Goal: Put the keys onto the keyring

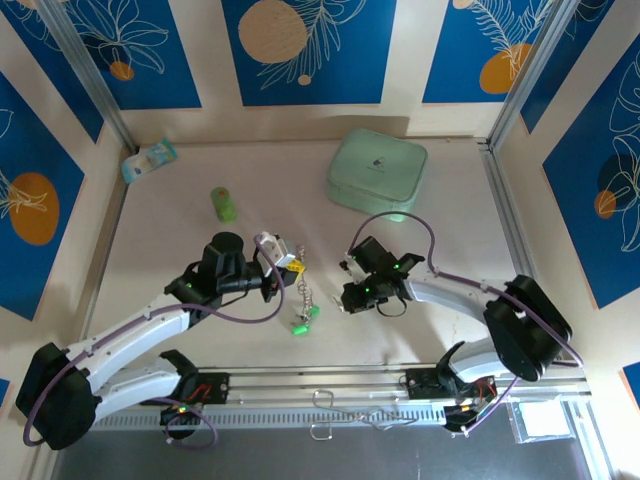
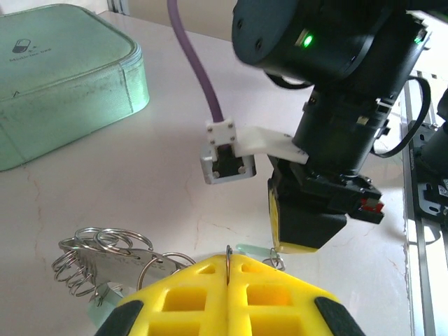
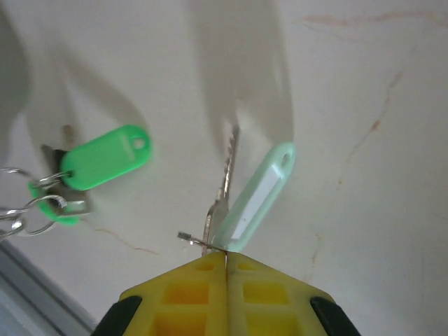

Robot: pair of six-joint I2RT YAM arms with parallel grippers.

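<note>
The keyring [image 1: 305, 292], a metal bar with many silvery wire rings, is pinched at one end by the closed left pincer [image 2: 229, 260]. A mint-headed key [image 3: 255, 199] is clamped in the right pincer [image 3: 225, 255], blade pointing away. Green-headed keys [image 3: 105, 164] hang in the air, linked to small rings [image 3: 28, 210].
</note>
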